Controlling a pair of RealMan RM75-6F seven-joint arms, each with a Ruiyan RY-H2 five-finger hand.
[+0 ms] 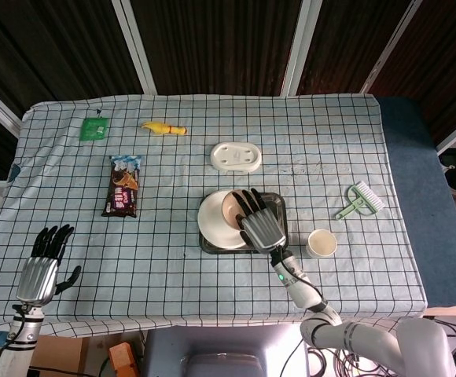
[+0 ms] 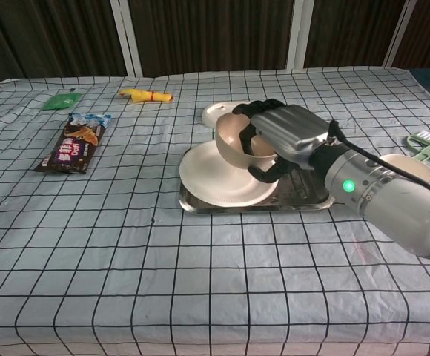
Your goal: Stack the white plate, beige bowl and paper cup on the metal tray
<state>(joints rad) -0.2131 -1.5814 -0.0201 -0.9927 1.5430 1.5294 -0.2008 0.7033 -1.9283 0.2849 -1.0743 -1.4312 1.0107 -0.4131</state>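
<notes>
My right hand (image 1: 258,223) (image 2: 283,137) grips the beige bowl (image 2: 236,141) (image 1: 232,210) by its rim and holds it tilted above the white plate (image 2: 215,176) (image 1: 214,224). The plate lies on the left part of the metal tray (image 2: 304,200) (image 1: 278,203), overhanging its left edge. To the right of the tray the paper cup (image 1: 321,243) (image 2: 411,167) stands upright, partly hidden behind my right forearm in the chest view. My left hand (image 1: 41,267) hangs open at the table's near left edge, holding nothing.
A white soap dish (image 1: 235,156) lies just beyond the tray. A chocolate snack packet (image 1: 123,185), a yellow toy (image 1: 163,127) and a green sachet (image 1: 95,127) lie on the left side. A green brush (image 1: 359,199) rests at the right.
</notes>
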